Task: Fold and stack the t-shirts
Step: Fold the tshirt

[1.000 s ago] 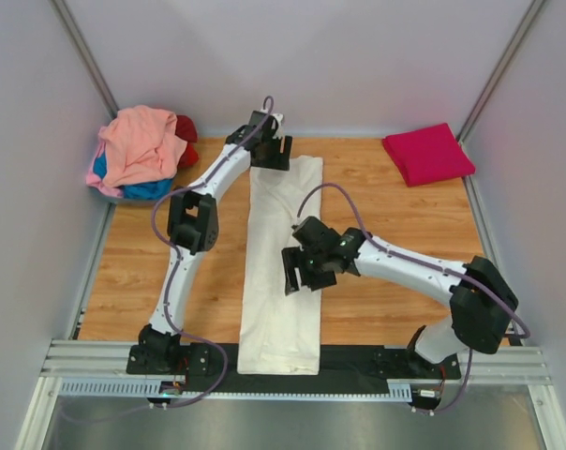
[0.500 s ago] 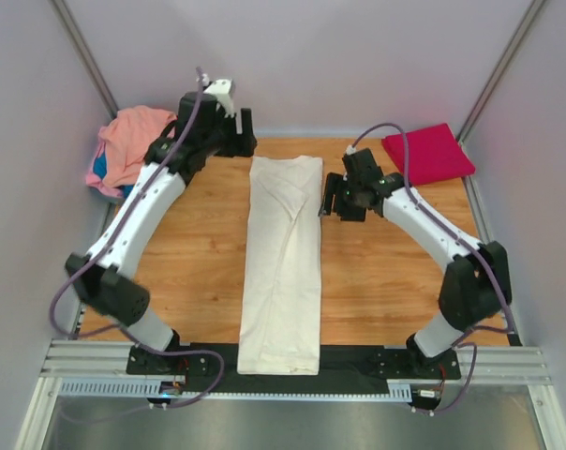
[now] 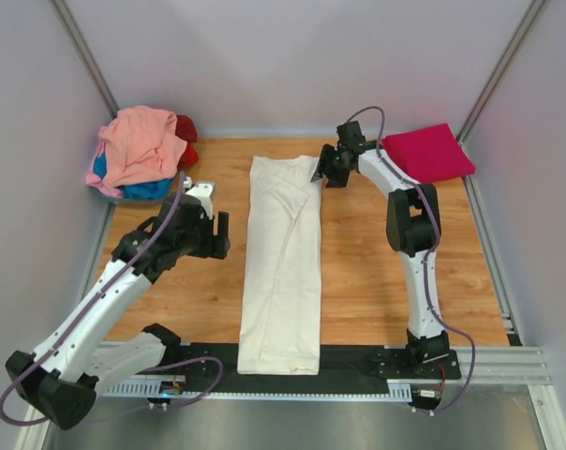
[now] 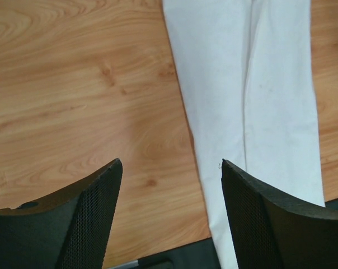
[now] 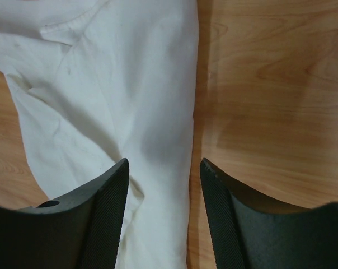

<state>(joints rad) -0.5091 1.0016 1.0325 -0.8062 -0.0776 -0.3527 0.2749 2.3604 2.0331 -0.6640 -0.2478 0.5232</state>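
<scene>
Shirts on the table number five. One cream-white t-shirt [image 3: 283,262] lies flat down the middle of the wooden table [image 3: 377,272], folded into a long narrow strip. Its far end is near the back wall and its near end lies on the black strip [image 3: 358,361] at the front edge. One magenta t-shirt [image 3: 428,153] sits folded in the far right corner, well apart from the strip. The other three are heaped in the far left corner. The salmon-pink t-shirt [image 3: 138,141] is on top, the blue t-shirt [image 3: 147,189] shows only as a sliver beneath it, and the red t-shirt [image 3: 186,131] shows only as a small patch behind. How those two are lying cannot be made out.

Grippers number two. In the left wrist view, the left gripper [image 4: 170,163] hangs over bare wood just beside the strip's left edge, jaws wide apart and holding nothing. In the right wrist view, the right gripper [image 5: 164,161] is at the strip's far right corner, its jaws parted to either side of the cloth's right edge, with no cloth pinched between them. Both wrist views cut off the lower fingers.
</scene>
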